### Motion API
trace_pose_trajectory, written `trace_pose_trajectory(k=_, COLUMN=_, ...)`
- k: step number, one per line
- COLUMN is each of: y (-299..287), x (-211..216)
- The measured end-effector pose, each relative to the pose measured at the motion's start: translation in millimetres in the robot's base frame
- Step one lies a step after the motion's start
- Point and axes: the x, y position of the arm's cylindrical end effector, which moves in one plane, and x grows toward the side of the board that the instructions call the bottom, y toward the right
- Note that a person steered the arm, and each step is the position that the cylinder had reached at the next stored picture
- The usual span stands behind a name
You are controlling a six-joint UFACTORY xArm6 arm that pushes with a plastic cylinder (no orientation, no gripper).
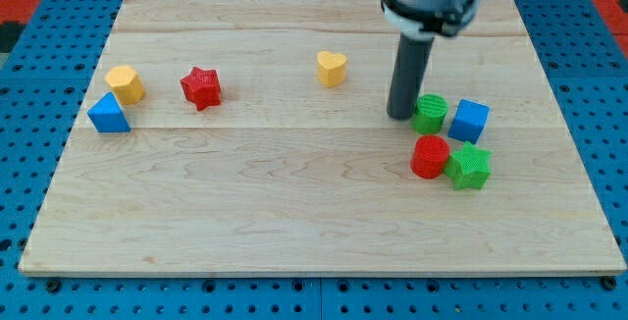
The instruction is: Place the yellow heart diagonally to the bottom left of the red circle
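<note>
1. Camera view: wooden table (294, 222) on a blue pegboard (29, 84); arm comes in from the top edge, right of centre.
2. My tip (400, 115) is down on the table, just left of the green cylinder (429, 113) (touching or a hair apart, can't tell).
3. End effector is a plain rod, so no jaws; it grasps nothing, and no block is clamped or carried.
4. Yellow heart (332, 68) sits in the upper half of the table, slightly right of centre, up and to the left of my tip and apart from it.
5. Red circle (430, 156) is on the right side, about mid-height, below the green cylinder and just beside it.
6. Green star (469, 167) touches the red circle on the side nearer the right edge; blue cube (470, 120) sits above the star, right of the green cylinder.
7. Heart is currently up-left of the red circle, well apart.
8. Left-edge group: yellow hexagon-ish block (126, 83) touching a blue triangular block (108, 114); red star (201, 87) a bit to their right, standing alone.
</note>
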Motion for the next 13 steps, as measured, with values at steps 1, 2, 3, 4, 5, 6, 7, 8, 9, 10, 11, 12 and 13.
trace_pose_trajectory(k=1, y=43, x=-94)
trace_pose_trajectory(k=2, y=-45, x=-125)
trace_pose_trajectory(k=3, y=-109, x=-82)
trace_pose_trajectory(k=4, y=-106, x=-16)
trace_pose_trajectory(k=5, y=-95, x=-32)
trace_pose_trajectory(k=6, y=-127, x=-67)
trace_pose_trajectory(k=7, y=-83, x=-54)
trace_pose_trajectory(k=8, y=-49, x=-17)
trace_pose_trajectory(k=9, y=-90, x=-43)
trace_pose_trajectory(k=10, y=-117, x=-80)
trace_pose_trajectory(k=11, y=-98, x=-97)
trace_pose_trajectory(k=12, y=-52, x=-128)
trace_pose_trajectory(k=13, y=-63, x=-67)
